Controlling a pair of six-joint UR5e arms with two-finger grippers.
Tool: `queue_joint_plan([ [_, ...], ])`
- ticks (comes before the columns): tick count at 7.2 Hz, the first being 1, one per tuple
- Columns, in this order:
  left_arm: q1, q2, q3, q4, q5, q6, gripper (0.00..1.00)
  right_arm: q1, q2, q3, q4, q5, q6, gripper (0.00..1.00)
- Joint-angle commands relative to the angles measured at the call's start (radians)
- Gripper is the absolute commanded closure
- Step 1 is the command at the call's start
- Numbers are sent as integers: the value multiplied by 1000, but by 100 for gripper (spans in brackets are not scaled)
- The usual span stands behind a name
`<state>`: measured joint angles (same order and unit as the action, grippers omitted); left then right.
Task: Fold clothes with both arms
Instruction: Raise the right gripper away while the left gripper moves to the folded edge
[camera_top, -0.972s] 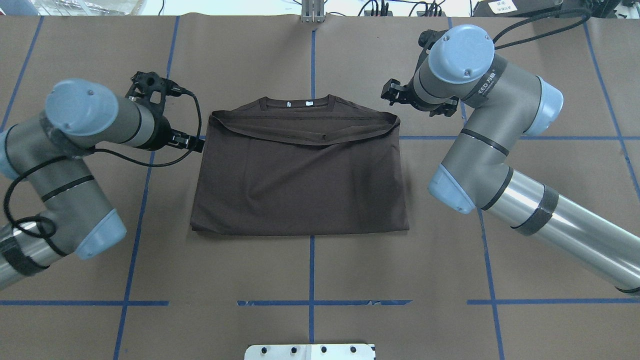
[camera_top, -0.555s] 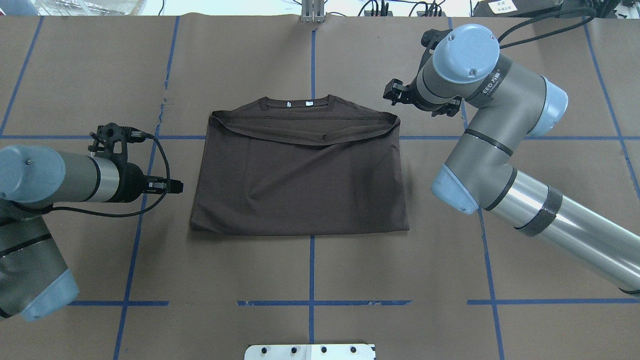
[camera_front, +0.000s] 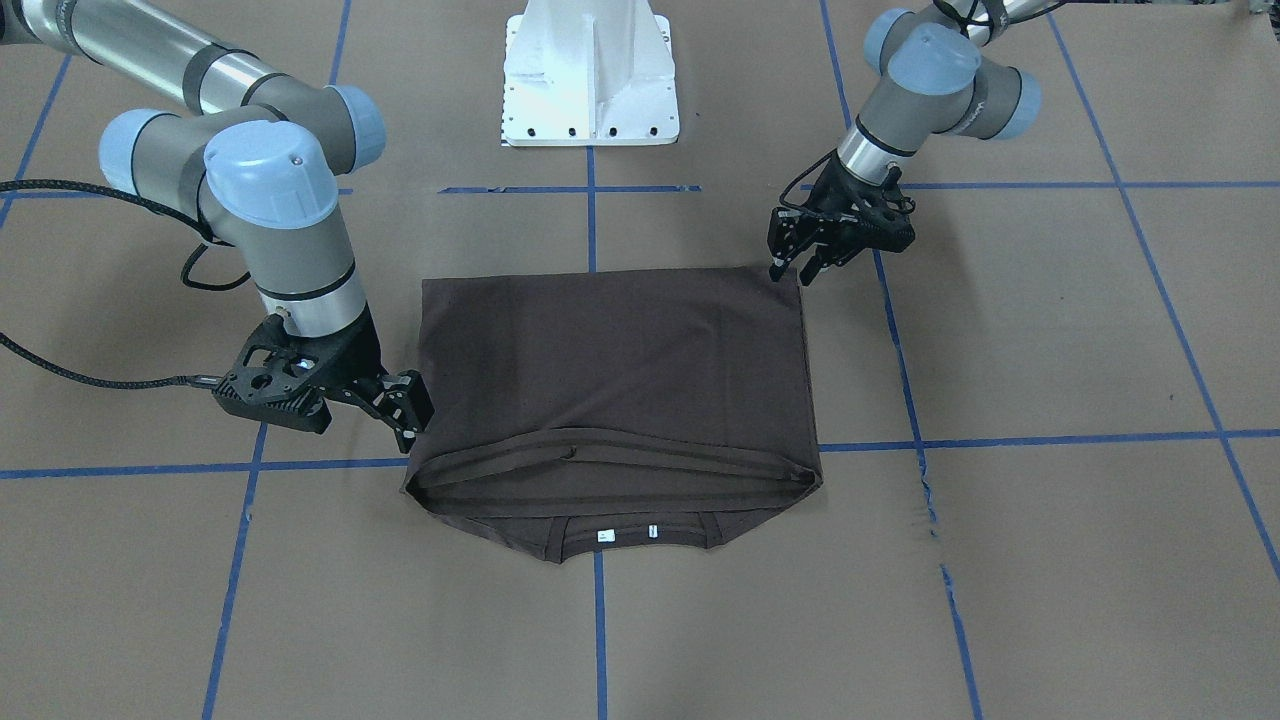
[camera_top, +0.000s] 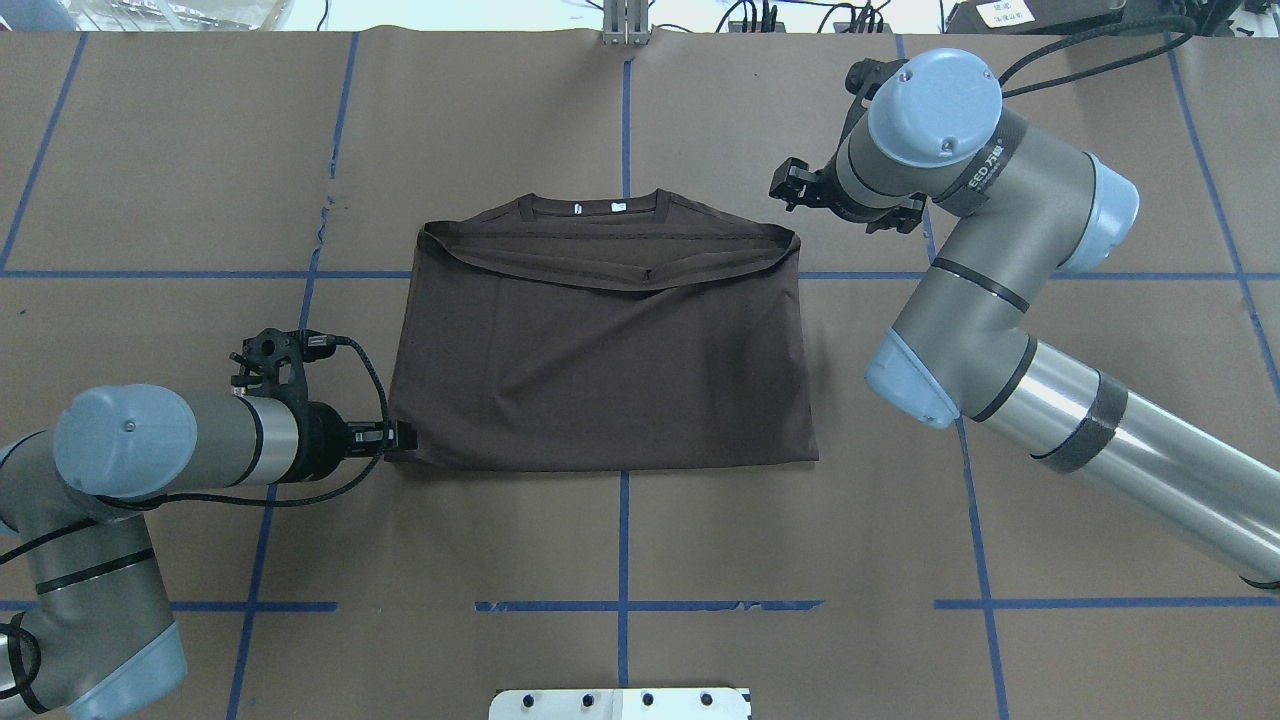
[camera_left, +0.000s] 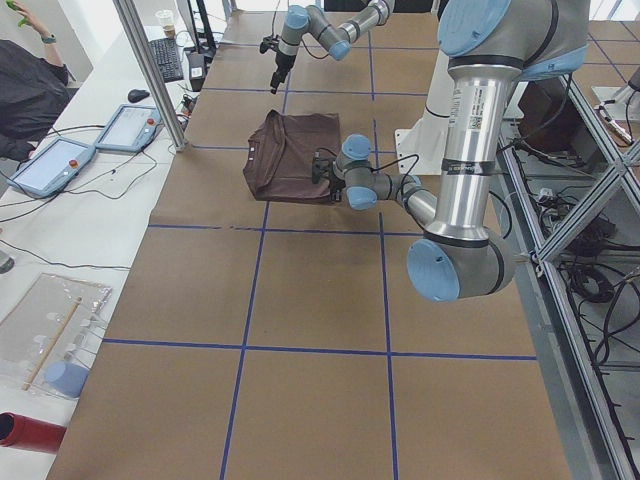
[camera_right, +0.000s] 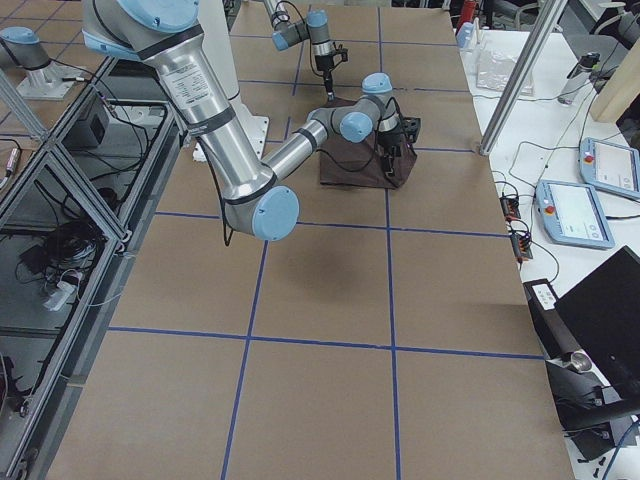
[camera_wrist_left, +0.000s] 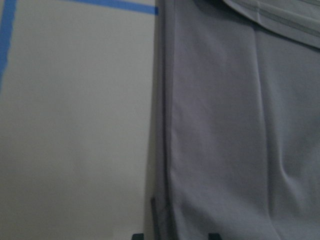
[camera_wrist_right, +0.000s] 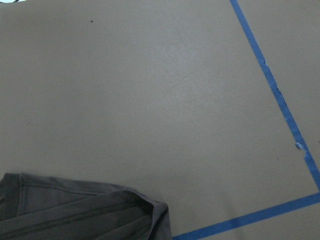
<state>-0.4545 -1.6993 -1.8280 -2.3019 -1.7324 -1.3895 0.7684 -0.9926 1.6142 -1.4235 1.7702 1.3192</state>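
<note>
**Item:** T-shirt (camera_top: 600, 370), dark brown. It is folded into a rough rectangle, with the doubled hem lying as a band across the far part. Light creases run across the panel.
**Detail:** The ribbed collar (camera_top: 595, 205) is at the far edge, with two small white tags (camera_top: 620, 207) inside it.
**Location:** Centre of the brown paper table (camera_top: 620, 120), flat over the crossing blue tape lines (camera_top: 624, 520).
**Left gripper** (camera_top: 403, 437): at the near-left corner, fingers spread astride the shirt's edge, not clenched.
**Right gripper** (camera_top: 785, 188): just beyond the far-right corner and clear of the cloth, fingers apart, holding nothing.
</note>
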Motion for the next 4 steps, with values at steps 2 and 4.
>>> queue_joint_plan([
  [2,28,-2,7,1,17,-13,57,0,-3,3,0,0,0,0],
  [4,28,3,7,2,19,-11,100,0,-3,3,0,0,0,0],
])
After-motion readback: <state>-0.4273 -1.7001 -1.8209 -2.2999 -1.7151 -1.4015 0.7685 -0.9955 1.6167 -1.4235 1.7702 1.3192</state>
